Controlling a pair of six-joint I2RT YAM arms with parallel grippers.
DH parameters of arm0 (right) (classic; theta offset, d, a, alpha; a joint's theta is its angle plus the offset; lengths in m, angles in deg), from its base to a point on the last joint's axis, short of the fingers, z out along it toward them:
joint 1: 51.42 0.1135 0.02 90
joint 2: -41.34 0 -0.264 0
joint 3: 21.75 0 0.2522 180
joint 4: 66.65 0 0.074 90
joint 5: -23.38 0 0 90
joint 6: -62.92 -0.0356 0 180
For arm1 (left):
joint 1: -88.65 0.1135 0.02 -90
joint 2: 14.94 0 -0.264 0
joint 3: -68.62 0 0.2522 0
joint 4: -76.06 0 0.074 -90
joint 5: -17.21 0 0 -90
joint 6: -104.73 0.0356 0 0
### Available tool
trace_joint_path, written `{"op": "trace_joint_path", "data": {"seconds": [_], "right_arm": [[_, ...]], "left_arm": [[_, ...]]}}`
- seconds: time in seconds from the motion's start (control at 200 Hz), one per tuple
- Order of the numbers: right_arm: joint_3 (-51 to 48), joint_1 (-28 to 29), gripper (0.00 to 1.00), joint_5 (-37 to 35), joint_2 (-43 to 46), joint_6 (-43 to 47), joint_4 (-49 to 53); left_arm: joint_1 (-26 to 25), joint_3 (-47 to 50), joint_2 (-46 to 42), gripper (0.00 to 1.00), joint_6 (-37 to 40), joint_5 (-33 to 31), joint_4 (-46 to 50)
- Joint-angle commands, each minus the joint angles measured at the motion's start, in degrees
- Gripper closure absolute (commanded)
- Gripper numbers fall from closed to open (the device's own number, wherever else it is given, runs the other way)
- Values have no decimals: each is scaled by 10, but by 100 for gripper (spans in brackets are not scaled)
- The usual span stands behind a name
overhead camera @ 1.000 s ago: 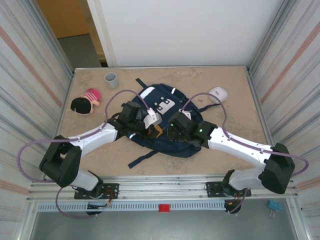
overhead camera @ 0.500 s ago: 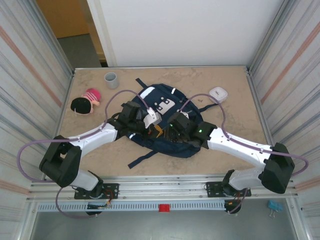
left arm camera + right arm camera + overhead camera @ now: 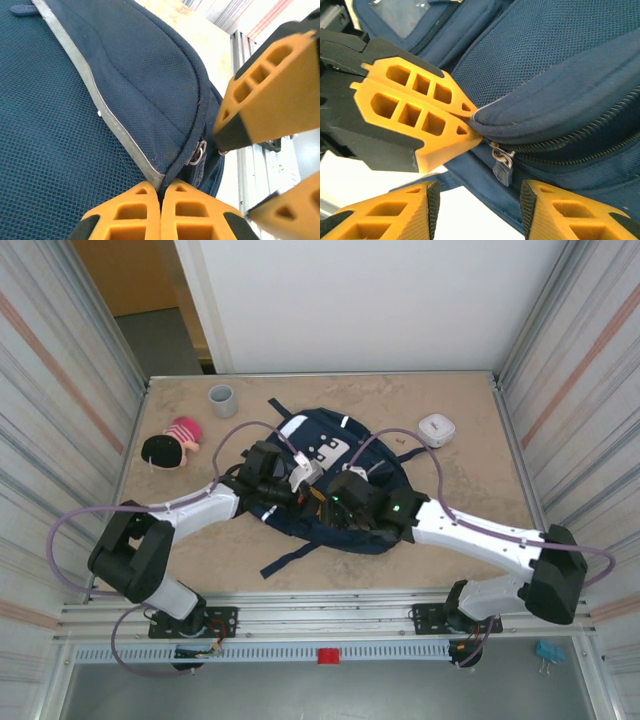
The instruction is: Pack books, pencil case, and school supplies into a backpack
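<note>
The navy backpack (image 3: 335, 465) lies flat mid-table, top end away from the arms. My left gripper (image 3: 161, 192) is shut on the backpack's (image 3: 145, 75) grey-piped seam edge, right beside the zipper pull (image 3: 198, 152). In the right wrist view the left gripper (image 3: 470, 127) pinches the flap corner of the backpack (image 3: 560, 100). My right gripper (image 3: 479, 194) is open just in front of the dangling zipper pull (image 3: 503, 164), one finger on each side of it, not touching. From above, the left gripper (image 3: 303, 490) and right gripper (image 3: 322, 502) meet near the middle of the bag. The books are out of view.
A grey cup (image 3: 222, 397) stands at the back left. A pink-striped and black soft item (image 3: 170, 447), possibly the pencil case, lies at the left edge. A small white case (image 3: 437, 428) sits right of the bag. A dark strap (image 3: 290, 558) trails toward the near edge.
My right arm has slid left along the bag until its gripper sits next to the left one, jaws slightly wider. The left gripper keeps its pinch on the seam.
</note>
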Motion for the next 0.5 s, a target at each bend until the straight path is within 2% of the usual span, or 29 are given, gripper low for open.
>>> {"op": "trace_joint_path", "data": {"seconds": [0.0, 0.2, 0.491], "right_arm": [[31, 12, 52, -62, -28, 10, 44], [24, 8, 54, -125, -51, -17, 56], [26, -15, 72, -185, -34, -31, 120]], "left_arm": [[2, -19, 5, 100, -35, 58, -9], [4, -21, 7, 100, -41, 75, -13], [8, -18, 3, 100, -38, 66, -6]]}}
